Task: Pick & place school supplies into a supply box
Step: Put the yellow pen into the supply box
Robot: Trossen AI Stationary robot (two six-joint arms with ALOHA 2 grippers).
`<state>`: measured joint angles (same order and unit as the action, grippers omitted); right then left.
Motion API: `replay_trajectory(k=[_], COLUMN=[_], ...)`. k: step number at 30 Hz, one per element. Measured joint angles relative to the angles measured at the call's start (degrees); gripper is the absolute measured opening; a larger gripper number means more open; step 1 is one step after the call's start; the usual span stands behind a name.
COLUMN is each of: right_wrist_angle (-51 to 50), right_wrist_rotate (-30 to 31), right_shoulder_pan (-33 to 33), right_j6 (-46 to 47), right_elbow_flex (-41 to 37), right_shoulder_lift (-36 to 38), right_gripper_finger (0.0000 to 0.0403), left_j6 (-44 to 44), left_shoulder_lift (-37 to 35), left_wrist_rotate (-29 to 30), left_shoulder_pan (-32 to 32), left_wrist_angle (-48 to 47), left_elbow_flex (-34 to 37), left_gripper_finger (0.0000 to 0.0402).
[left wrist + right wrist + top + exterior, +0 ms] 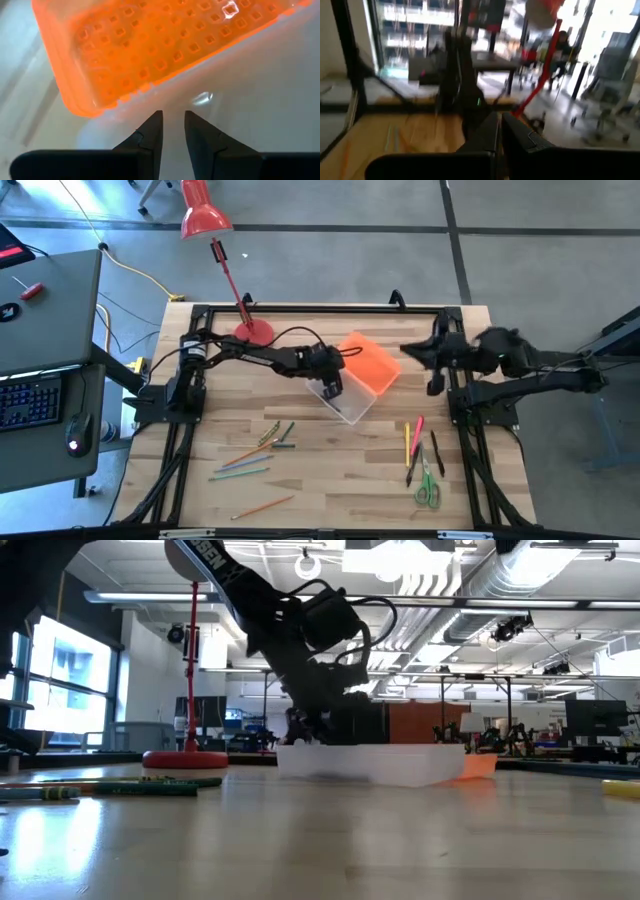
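The supply box's clear base (347, 406) sits on the table's middle, and its orange gridded lid (368, 364) stands swung open on the far right side. My left gripper (333, 387) reaches down to the base's left end with a narrow gap between its fingers. Several pencils (262, 450) lie flat on the near left. More pens (414, 442) and green-handled scissors (428, 488) lie on the near right. My right gripper (408, 352) is shut and hangs raised over the table's right side, holding nothing. My left gripper is over the clear base at the box's left end (300, 745). Its fingers (150, 131) slant down from the far left, both over the inside of the base. Only the base's inside shows between them. The base rests flat on the table.
A red desk lamp stands with its round base (253, 332) at the far left, right behind my left arm, and its head (205, 220) leans beyond the table. A black frame (320, 308) runs along the table's edges. Bare wood lies between the two pencil groups.
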<state>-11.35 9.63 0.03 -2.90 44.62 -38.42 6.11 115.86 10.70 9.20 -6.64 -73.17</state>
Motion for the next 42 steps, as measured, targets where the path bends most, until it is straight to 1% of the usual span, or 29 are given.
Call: replay_trajectory(k=[3, 7, 12, 15, 18, 21, 23, 24, 27, 29, 31, 35, 38, 42], right_wrist_angle=[-2.12, -1.32, -2.19, -2.83, -6.22, -11.18, -15.8, -16.3, -13.04, -13.1, -13.38, -12.1, -6.98, -3.25], right_wrist_rotate=[-0.78, -3.94, -4.62, -4.94, -7.14, -7.37, -8.64, -9.13, -13.24, -15.55, -15.0, -12.02, -11.29, -11.23], right_shoulder_pan=[0.02, 0.94, 3.87, 5.83, 7.95, 10.55, 12.42, 13.47, 16.89, 19.33, 21.64, 25.11, 26.62, 28.56], right_j6=[5.17, 10.44, 13.04, 12.96, 11.52, 12.6, 12.8, 12.79, 12.04, 11.12, 10.9, 10.49, 10.54, 10.21], right_elbow_flex=[-3.69, -9.56, -14.29, -15.32, -15.42, -15.46, -15.46, -15.78, -17.19, -19.21, -21.67, -26.36, -29.0, -30.75], right_shoulder_lift=[-1.8, -4.39, -6.44, -6.24, -6.09, -6.18, -6.17, -6.24, -6.31, -6.27, -6.31, -6.39, -7.35, -11.44], right_gripper_finger=[0.0003, 0.002, 0.0057, 0.0078, 0.0092, 0.0098, 0.0099, 0.0098, 0.0093, 0.0089, 0.0086, 0.0083, 0.0083, 0.0083], left_j6=[1.74, 1.92, 3.38, 3.22, 2.71, 2.66, 2.64, 2.54, 1.65, 1.51, 1.48, 1.46, 1.46, 1.47], left_shoulder_lift=[0.01, 0.01, -3.8, -7.2, -10.75, -13.53, -15.37, -15.89, -17.63, -18.33, -19.51, -21.89, -23.71, -25.09], left_wrist_rotate=[1.37, 1.81, -3.02, -5.42, -5.29, -5.2, -5.18, -5.16, -5.05, -5.03, -5.07, -5.07, -5.08, -5.07], left_shoulder_pan=[-0.36, -0.67, -1.49, -2.19, -2.68, -3.29, -3.32, -3.74, -4.12, -4.82, -4.86, -5.17, -5.15, -5.15], left_wrist_angle=[0.08, 0.07, -0.57, -1.7, -2.82, -2.71, -4.39, -3.7, -4.77, -4.25, -5.4, -6.77, -7.13, -7.14], left_elbow_flex=[0.0, 0.0, -0.11, 0.03, 0.0, -0.12, 0.02, -0.04, 0.02, -0.04, -0.03, -0.04, -0.04, -0.04], left_gripper_finger=[0.011, 0.011, 0.011, 0.011, 0.0111, 0.0111, 0.0111, 0.0111, 0.0111, 0.0111, 0.0111, 0.0111, 0.0111, 0.0111])
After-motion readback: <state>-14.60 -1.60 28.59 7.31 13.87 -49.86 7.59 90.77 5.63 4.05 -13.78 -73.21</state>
